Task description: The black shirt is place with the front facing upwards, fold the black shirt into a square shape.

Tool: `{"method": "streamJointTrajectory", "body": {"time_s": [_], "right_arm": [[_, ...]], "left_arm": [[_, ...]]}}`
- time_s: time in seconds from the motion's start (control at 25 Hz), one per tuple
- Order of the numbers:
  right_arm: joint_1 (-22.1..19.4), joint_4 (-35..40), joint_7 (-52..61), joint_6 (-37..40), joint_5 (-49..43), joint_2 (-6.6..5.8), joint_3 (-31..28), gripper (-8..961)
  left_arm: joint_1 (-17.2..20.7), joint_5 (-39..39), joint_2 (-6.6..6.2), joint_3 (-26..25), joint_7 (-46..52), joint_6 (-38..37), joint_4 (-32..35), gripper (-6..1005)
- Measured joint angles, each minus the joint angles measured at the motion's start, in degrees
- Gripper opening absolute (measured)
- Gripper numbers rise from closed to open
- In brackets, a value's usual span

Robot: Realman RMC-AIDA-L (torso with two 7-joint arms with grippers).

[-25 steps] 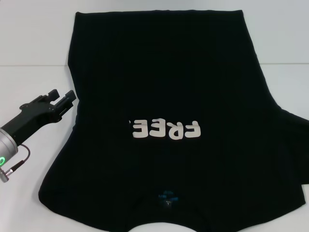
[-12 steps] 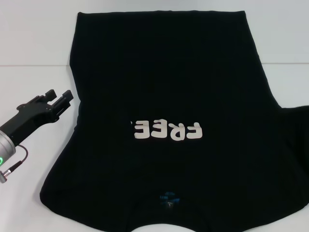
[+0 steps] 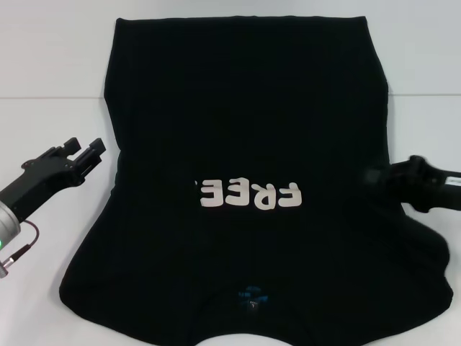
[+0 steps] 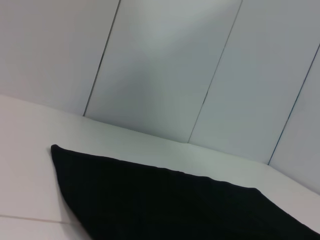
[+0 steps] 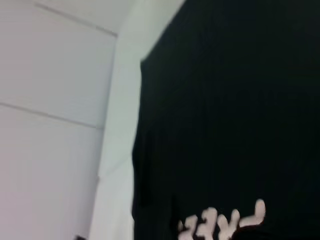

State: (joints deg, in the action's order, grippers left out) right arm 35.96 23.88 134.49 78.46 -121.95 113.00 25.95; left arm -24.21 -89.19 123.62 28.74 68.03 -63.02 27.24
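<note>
The black shirt lies flat on the white table, front up, with its pale "FREE!" letters and blue neck label toward me. My left gripper hovers open just off the shirt's left edge, holding nothing. From the right, my right gripper reaches in over the shirt's right sleeve area, blurred by motion. Only the shirt's far corner appears in the left wrist view. The shirt and its letters fill the right half of the right wrist view.
The white table shows bare to the left of the shirt and along the far right. A pale panelled wall stands behind the table.
My right arm has come into view from the right, over the shirt's right sleeve, and that sleeve now sits drawn inward. My left gripper has drifted slightly left, away from the shirt.
</note>
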Motion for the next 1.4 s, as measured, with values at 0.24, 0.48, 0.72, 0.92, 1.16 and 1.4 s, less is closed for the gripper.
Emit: {"method": "streamJointTrajectory", "body": {"time_s": [0.24, 0.48, 0.72, 0.92, 1.16, 1.4], "right_arm": [[1.1, -0.2, 1.2, -4.3, 0.0, 0.86, 5.4, 83], [1.9, -0.2, 0.6, -5.2, 0.1, 2.18, 6.6, 94], [3.3, -0.3, 0.2, -7.5, 0.5, 3.52, 6.6, 240], [3.7, -0.3, 0.1, -7.9, 0.5, 4.21, 6.3, 402], [3.1, -0.4, -0.8, -7.1, 3.1, 4.33, 6.1, 539], [3.1, -0.4, -4.6, -2.5, 10.8, 4.31, 5.8, 804]], "left_arm": [[0.3, 0.3, 0.03, 0.0, 0.0, -0.3, 0.0, 541], [0.3, 0.3, 0.11, 0.0, -0.3, -0.4, 0.0, 541], [0.2, 0.3, 0.24, 0.1, -0.7, -0.5, -0.1, 541], [0.5, 0.3, 0.22, 0.1, -0.7, -0.6, -0.3, 541], [0.7, 0.3, 0.21, 0.1, -1.2, -0.6, -0.8, 541], [0.6, 0.3, 0.29, 0.2, -1.3, -0.3, -1.0, 540]]}}
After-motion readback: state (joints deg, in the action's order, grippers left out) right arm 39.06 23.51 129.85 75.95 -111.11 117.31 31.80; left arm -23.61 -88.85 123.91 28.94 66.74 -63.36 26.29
